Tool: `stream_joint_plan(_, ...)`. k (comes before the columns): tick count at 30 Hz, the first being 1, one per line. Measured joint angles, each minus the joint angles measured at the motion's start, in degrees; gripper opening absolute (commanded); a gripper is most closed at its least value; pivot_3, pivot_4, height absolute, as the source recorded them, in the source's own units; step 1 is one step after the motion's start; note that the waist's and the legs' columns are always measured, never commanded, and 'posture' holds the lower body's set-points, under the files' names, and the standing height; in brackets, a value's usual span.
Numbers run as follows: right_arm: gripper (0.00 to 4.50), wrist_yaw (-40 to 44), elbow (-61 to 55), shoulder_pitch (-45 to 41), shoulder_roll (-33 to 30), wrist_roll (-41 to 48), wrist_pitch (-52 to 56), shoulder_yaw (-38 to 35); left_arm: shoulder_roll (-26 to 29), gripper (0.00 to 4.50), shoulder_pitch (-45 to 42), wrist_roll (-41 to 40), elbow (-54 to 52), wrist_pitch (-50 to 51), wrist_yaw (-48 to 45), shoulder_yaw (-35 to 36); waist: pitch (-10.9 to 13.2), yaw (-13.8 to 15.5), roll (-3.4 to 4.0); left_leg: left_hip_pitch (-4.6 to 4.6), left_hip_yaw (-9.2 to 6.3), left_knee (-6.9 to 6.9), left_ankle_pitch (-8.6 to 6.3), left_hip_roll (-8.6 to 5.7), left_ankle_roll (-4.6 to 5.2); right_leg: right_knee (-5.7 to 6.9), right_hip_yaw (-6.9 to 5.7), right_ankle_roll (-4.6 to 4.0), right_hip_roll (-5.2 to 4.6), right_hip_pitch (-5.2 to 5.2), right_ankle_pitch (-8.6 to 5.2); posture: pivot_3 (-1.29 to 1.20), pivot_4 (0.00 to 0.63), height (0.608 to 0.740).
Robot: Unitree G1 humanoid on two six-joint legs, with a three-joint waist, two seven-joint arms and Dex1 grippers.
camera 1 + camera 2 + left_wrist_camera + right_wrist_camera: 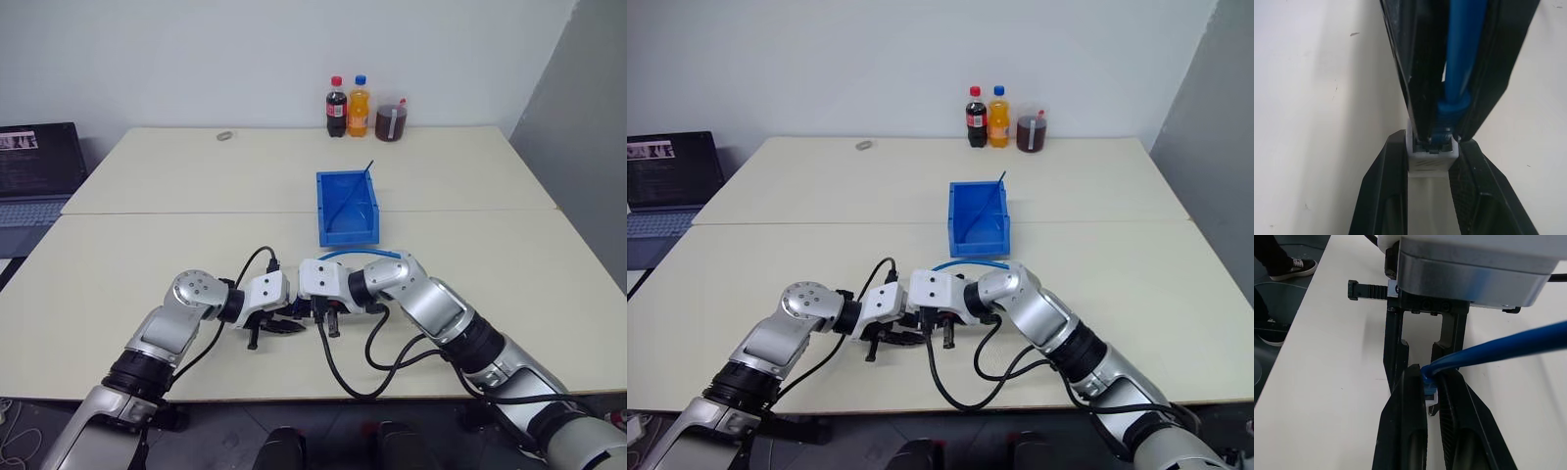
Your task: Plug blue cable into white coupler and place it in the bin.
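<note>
In the left wrist view, my left gripper (pixel 1431 147) is shut on the white coupler (pixel 1430 164), a small white block with a dark mouth. My right gripper (pixel 1429 374) is shut on the plug end of the blue cable (pixel 1498 345). The two grippers meet tip to tip just above the table's front middle (pixel 304 321). The cable's plug (pixel 1449 110) sits at the coupler's mouth; how deep it sits is hidden by the fingers. The cable (pixel 358 253) arcs back over my right wrist. The blue bin (pixel 347 208) stands beyond the grippers, near the table's middle.
A thin dark strand (pixel 355 191) leans inside the bin. Two drink bottles (pixel 360 110) and a jug of dark liquid stand at the far edge, with a small grey ring (pixel 224 135) to their left. A laptop (pixel 34 181) sits at the far left. Black arm cables (pixel 362 367) loop over the front edge.
</note>
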Motion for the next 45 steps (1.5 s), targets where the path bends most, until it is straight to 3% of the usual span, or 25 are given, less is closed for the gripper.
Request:
stream_joint_plan(11,0.05,-0.90,-0.76,3.36,0.21,0.69,-1.72,-2.11,-0.23,0.80,1.54,-0.35,-0.56,-0.32,1.07,1.04,-0.47,0.05,0.01,0.15,0.02,-0.43,0.00,-0.02,0.00,-0.07,0.00,-0.01,-0.03,0.02,-0.22,0.00,0.150,0.740)
stream_joint_plan(13,0.05,-1.60,-1.74,4.48,0.64,0.82,-1.45,-3.32,-0.21,1.51,2.18,-0.77,-1.00,-0.37,1.53,1.51,-0.41,0.05,0.00,0.11,0.00,-0.44,0.00,-0.02,0.00,-0.07,-0.01,-0.02,-0.03,-0.01,-0.22,0.00,0.150,0.740)
stream_joint_plan(23,0.05,-2.79,-7.74,5.74,-0.11,4.14,5.00,-7.11,-0.08,3.62,5.61,-4.26,-4.92,2.47,3.87,3.90,0.94,0.13,-0.48,-0.64,-0.11,-0.44,0.00,0.00,-0.01,-0.03,-0.10,-0.04,-0.02,-0.65,-0.22,0.00,0.150,0.740)
stream_joint_plan(27,0.05,-4.27,-10.02,5.87,-0.65,6.64,9.37,-10.56,-0.10,4.45,5.93,-6.93,-6.24,6.35,6.95,7.99,1.24,0.17,-0.68,-1.14,-0.19,-0.37,0.01,0.00,-0.02,0.01,-0.19,-0.31,-0.03,-1.06,-0.05,0.00,0.150,0.740)
stream_joint_plan(37,0.05,-12.64,-14.27,-1.11,-0.87,17.77,21.34,-31.86,-0.95,4.50,2.09,-12.16,-11.75,16.10,17.77,16.21,2.10,0.22,-1.02,-1.17,-0.17,-0.37,0.01,-0.06,-0.03,0.00,-0.23,-0.34,-0.11,-1.05,-0.03,0.00,0.150,0.740)
stream_joint_plan(40,0.05,-15.40,-4.56,-8.47,-0.91,18.72,19.96,-36.62,-1.62,4.50,-2.61,-11.21,-10.82,16.91,20.39,15.96,2.27,0.20,-1.04,-1.14,-0.16,-0.37,0.02,-0.06,-0.03,0.01,-0.25,-0.33,-0.10,-1.05,0.00,0.00,0.150,0.740)
stream_joint_plan(45,0.05,-19.11,15.56,-17.00,1.11,16.83,12.47,-37.30,-3.07,4.50,-9.51,-9.75,-7.14,17.99,22.79,14.32,2.29,-0.05,-1.02,-1.18,-0.02,-0.40,0.02,-0.08,-0.03,0.02,-0.13,-0.35,-0.11,-1.12,0.01,0.00,0.150,0.740)
